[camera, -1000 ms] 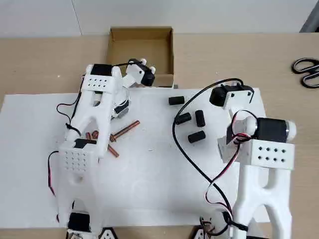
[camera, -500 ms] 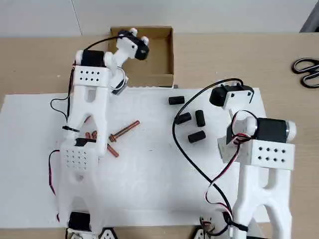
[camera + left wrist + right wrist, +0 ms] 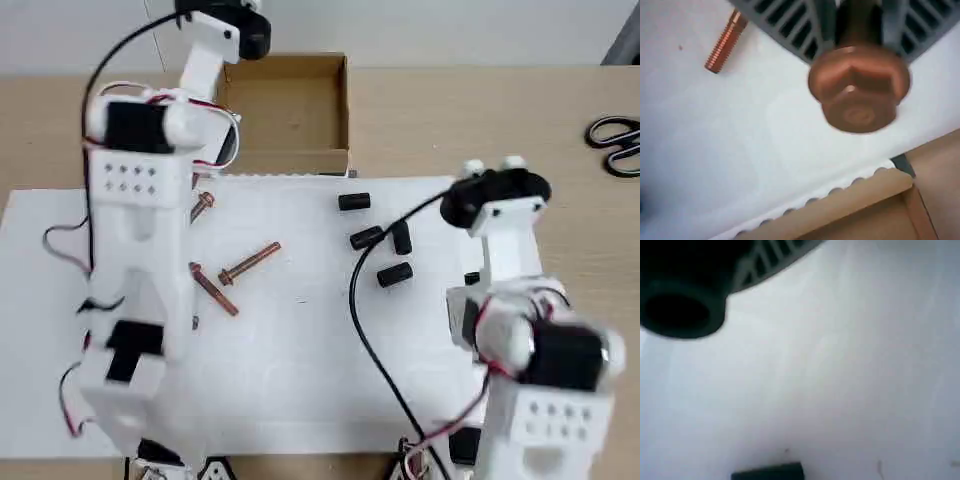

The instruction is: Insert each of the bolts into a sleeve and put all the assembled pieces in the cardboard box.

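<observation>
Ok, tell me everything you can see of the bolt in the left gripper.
The bolt is copper-coloured metal, with a flanged hex head facing the wrist camera. Its shank runs back between the left gripper's dark ribbed fingers, which clamp it and hide the threads. It hangs above the white sheet, near the cardboard box edge.

From my remote desk: the white paper sheet's (image 3: 300, 370) middle and near edge lie open between the arms. Four short black cylindrical sleeves (image 3: 395, 274) and a looping black cable (image 3: 352, 290) crowd right of centre; loose copper threaded bolts (image 3: 248, 263) lie left of centre. The tall white left arm (image 3: 140, 250) overhangs the sheet's left edge and the open brown cardboard box's (image 3: 340, 110) left wall, its left gripper (image 3: 858, 30) clamped on another copper bolt (image 3: 858, 87) above the far edge. The box's right half is open from above.
</observation>
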{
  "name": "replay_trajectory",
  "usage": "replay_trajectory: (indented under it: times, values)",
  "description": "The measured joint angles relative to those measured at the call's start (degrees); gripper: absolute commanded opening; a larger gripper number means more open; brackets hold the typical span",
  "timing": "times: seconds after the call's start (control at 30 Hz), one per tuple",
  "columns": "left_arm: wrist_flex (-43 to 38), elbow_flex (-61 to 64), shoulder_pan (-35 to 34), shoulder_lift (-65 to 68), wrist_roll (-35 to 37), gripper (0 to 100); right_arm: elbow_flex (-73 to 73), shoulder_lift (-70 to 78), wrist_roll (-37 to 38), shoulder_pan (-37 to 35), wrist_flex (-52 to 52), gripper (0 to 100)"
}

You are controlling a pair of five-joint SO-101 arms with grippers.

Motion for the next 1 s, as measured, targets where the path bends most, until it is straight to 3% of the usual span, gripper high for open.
replay_trajectory:
  times: [0.1,0.2,0.37,0.6,1.0]
  values:
    - [0.00,2.73,1.49,-7.03,1.67,1,0.00,-3.96,-0.09,0.00,0.09,0.3]
    - [0.00,3.52,2.37,-13.63,7.74,1,0.00,-7.12,-1.32,0.00,0.09,0.3]
    - [-1.41,6.07,2.90,-21.19,18.02,1,0.35,-10.64,-9.41,-1.14,-1.85,0.3]
    - [-6.07,10.81,2.90,-27.52,37.01,1,8.79,-10.55,-19.78,-13.36,-8.70,0.3]
    - [-8.53,28.84,6.95,-43.16,50.46,1,16.62,-10.73,-21.63,-36.75,-25.05,0.3]
